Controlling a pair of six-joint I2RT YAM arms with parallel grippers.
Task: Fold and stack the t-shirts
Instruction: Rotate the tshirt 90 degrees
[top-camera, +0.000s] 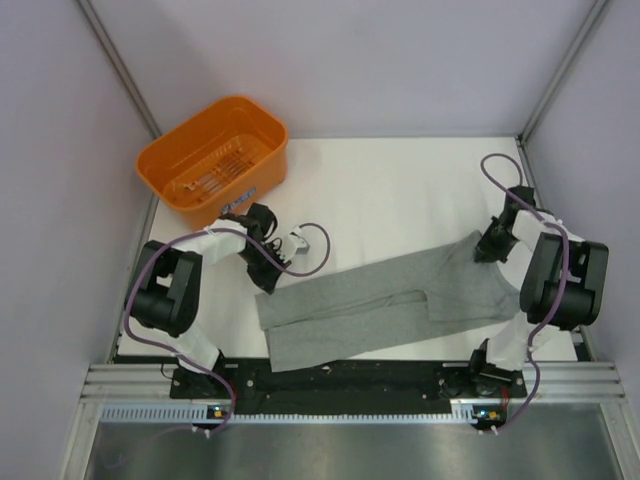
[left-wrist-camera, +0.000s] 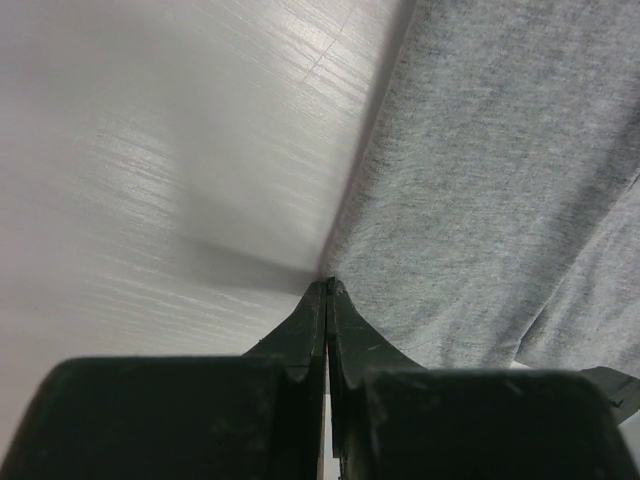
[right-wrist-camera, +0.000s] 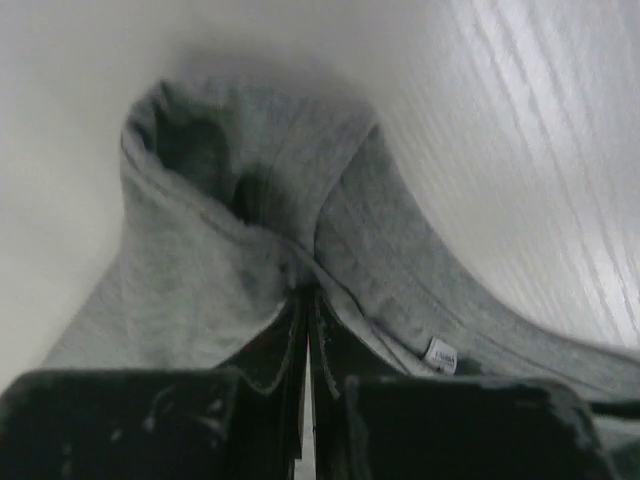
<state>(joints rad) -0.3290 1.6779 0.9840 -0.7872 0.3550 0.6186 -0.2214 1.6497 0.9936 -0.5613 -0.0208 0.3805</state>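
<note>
I am pinching the grey t-shirt (top-camera: 400, 300) at both ends: my left gripper (left-wrist-camera: 328, 288) is clamping its edge and my right gripper (right-wrist-camera: 308, 298) its bunched fabric. The shirt is lying stretched out, right of the orange basket (top-camera: 160, 170) and nearer me.

Soft matt knit t-shirt (top-camera: 340, 325), glossy plastic basket (top-camera: 165, 165), seemingly wood-grained table (top-camera: 400, 190)

We see a white bench (top-camera: 400, 190) enclosed by pale lilac walls (top-camera: 350, 60), aluminium rails (top-camera: 120, 385) along its near edge.
</note>
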